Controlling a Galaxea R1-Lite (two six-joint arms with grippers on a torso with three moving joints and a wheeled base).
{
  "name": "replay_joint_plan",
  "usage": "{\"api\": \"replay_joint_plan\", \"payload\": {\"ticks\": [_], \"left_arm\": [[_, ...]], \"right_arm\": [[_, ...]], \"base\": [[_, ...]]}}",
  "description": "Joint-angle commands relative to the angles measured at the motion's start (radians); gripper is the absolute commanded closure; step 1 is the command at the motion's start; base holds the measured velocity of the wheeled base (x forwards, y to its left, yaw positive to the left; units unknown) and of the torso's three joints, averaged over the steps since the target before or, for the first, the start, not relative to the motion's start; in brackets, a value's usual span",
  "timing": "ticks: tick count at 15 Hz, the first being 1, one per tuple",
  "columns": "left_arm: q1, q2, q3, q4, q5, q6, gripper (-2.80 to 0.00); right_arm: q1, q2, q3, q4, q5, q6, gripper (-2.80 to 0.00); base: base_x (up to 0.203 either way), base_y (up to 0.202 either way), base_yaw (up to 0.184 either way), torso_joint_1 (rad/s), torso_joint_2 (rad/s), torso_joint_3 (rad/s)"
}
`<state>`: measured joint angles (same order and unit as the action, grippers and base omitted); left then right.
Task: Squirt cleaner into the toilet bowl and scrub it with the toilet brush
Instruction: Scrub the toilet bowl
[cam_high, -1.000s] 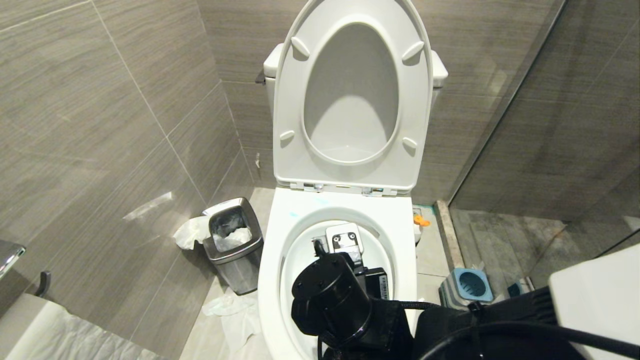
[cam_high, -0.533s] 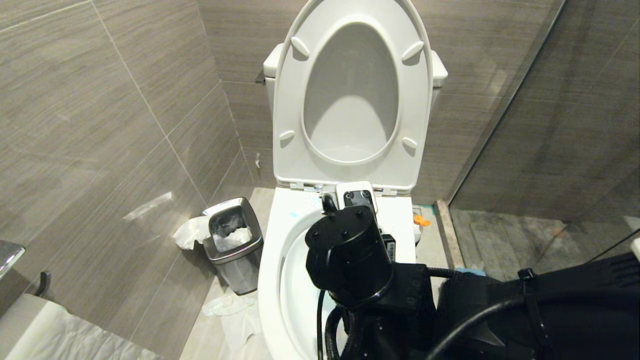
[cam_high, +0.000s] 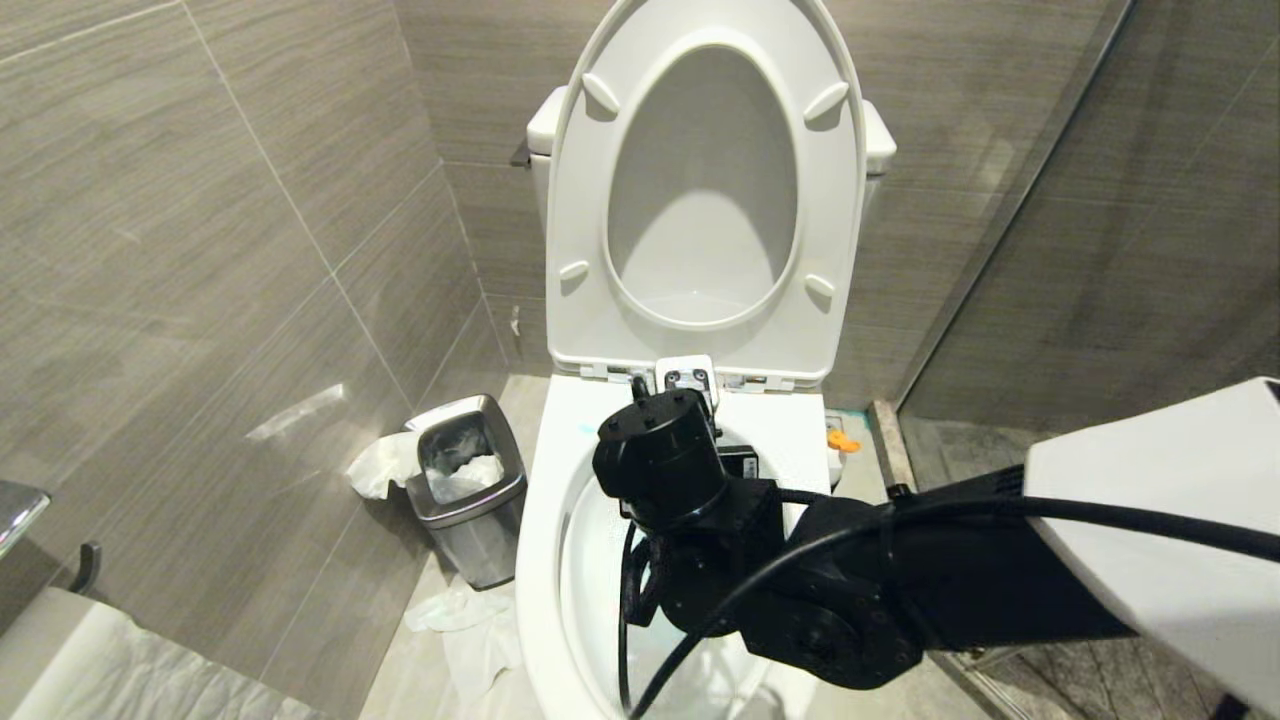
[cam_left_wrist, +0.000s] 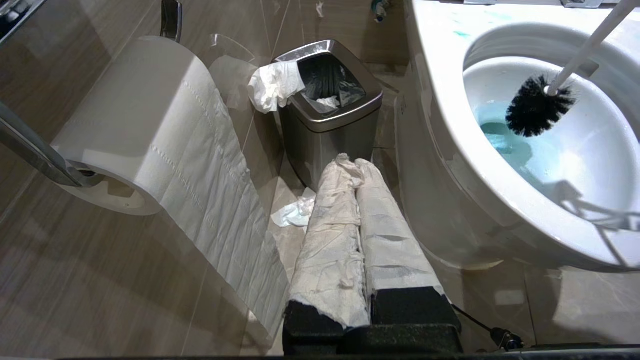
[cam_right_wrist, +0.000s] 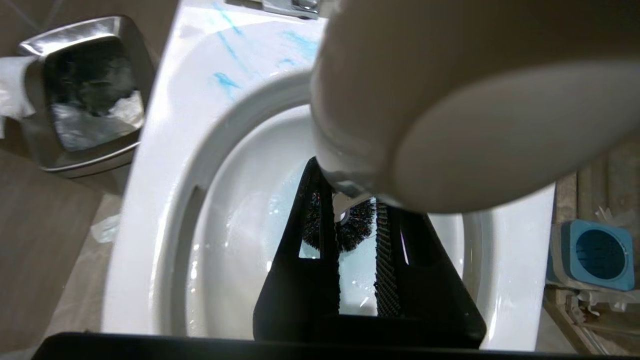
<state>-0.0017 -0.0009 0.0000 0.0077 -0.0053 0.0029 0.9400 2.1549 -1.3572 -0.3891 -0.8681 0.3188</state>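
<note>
The toilet bowl (cam_high: 545, 530) stands with seat and lid raised. Turquoise cleaner (cam_left_wrist: 505, 145) tints its water and streaks the rim (cam_right_wrist: 225, 80). My right gripper (cam_right_wrist: 350, 200) hangs over the bowl pointing down, shut on the white handle of the toilet brush (cam_left_wrist: 590, 45). The black bristle head (cam_left_wrist: 537, 105) sits low in the basin just above the blue water, also seen between the fingers (cam_right_wrist: 350, 230). In the head view my right arm (cam_high: 660, 470) covers the brush and gripper. My left gripper (cam_left_wrist: 352, 162), its fingers wrapped in white paper, is shut and empty beside the bowl, well above the floor.
A square steel bin (cam_high: 465, 480) with crumpled tissue stands left of the toilet. The blue brush holder (cam_right_wrist: 592, 255) sits on the floor to its right. A toilet paper roll (cam_left_wrist: 135, 125) hangs near my left arm. Tiled walls close in on both sides.
My right arm has moved from the near part of the bowl toward the back by the hinges, still holding the brush. The forearm now covers the blue holder. The left arm is still.
</note>
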Motion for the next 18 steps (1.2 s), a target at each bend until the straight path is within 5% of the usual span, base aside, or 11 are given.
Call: {"api": "replay_joint_plan", "payload": {"ticks": [1,10,18], "left_arm": [[0.000,0.001,0.002,0.000,0.000,0.000,0.00],[0.000,0.001,0.002,0.000,-0.001,0.000,0.00],[0.000,0.001,0.002,0.000,0.001,0.000,0.00]], "right_arm": [[-0.038,0.097,-0.031,-0.006,0.006,0.004,0.00],[-0.102,0.400,-0.301,-0.006,0.030,0.005,0.00],[-0.052,-0.028,-0.269,0.160,0.026,0.000,0.00]], "base": [[0.000,0.000,0.000,0.000,0.00,0.000],[0.000,0.000,0.000,0.000,0.00,0.000],[0.000,0.000,0.000,0.000,0.00,0.000]]}}
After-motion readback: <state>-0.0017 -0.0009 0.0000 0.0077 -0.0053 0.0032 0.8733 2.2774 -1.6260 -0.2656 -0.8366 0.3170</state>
